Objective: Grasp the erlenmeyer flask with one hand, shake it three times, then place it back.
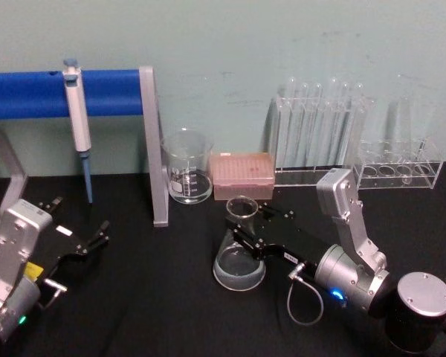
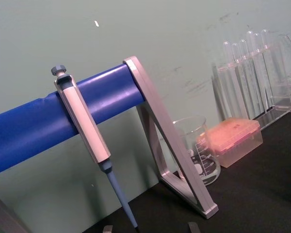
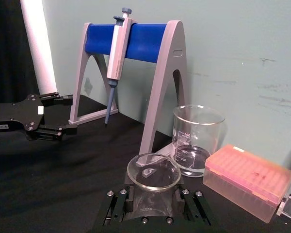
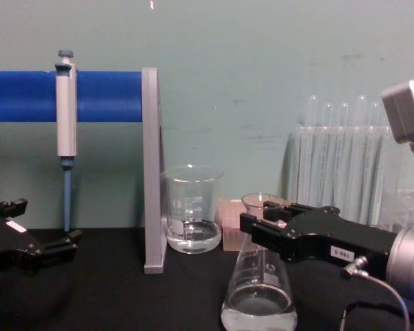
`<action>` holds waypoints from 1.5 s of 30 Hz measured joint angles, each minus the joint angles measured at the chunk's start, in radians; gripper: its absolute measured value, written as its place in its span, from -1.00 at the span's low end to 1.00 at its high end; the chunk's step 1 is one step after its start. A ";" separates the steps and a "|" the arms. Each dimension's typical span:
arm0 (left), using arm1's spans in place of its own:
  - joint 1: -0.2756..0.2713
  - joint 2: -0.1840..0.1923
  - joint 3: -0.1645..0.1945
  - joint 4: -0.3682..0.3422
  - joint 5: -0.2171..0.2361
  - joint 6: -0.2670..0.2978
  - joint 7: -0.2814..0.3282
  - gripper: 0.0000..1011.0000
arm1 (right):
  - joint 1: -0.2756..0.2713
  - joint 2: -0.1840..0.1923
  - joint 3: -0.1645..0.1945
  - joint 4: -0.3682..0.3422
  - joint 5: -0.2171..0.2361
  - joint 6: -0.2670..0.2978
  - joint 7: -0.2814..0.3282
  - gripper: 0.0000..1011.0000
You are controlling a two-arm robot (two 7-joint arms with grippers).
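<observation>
The right gripper [image 1: 243,229] is clenched on the neck of the erlenmeyer flask [image 1: 239,256], which stands mid-desk; shaking and release remain, while the left gripper [image 1: 80,227] idles released near the left edge.

A laboratory bench: a pipette [image 1: 76,111] hangs on a blue-barred stand [image 1: 104,93], and a glass beaker [image 1: 187,166], pink tip box [image 1: 242,175] and test-tube racks [image 1: 320,130] line the black worktop [image 1: 149,297] against a pale green wall.
</observation>
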 joint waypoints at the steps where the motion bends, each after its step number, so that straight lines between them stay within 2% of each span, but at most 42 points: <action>1: 0.000 0.000 0.000 0.000 0.000 0.000 0.000 0.98 | 0.000 0.000 0.000 0.000 -0.002 0.000 -0.002 -0.11; 30: 0.000 0.000 0.000 0.000 0.000 0.000 0.000 0.98 | -0.001 0.001 -0.001 -0.002 -0.006 0.004 -0.006 -0.10; 32: 0.000 0.000 0.000 0.000 0.000 0.000 0.000 0.98 | -0.002 0.002 -0.002 0.001 -0.008 0.009 -0.006 -0.05; 33: 0.000 0.000 0.000 0.000 0.000 0.000 0.000 0.98 | -0.002 0.002 -0.002 0.000 -0.008 0.009 -0.006 0.05; 37: 0.000 0.000 0.000 0.000 0.000 0.000 0.000 0.98 | -0.002 0.001 -0.002 0.000 -0.008 0.010 -0.006 0.24; 40: 0.000 0.000 0.000 0.000 0.000 0.000 0.000 0.98 | -0.002 0.001 -0.001 0.000 -0.008 0.009 -0.006 0.50; 45: 0.000 0.000 0.000 0.000 0.000 0.000 0.000 0.98 | -0.001 0.001 -0.001 0.000 -0.007 0.008 -0.006 0.75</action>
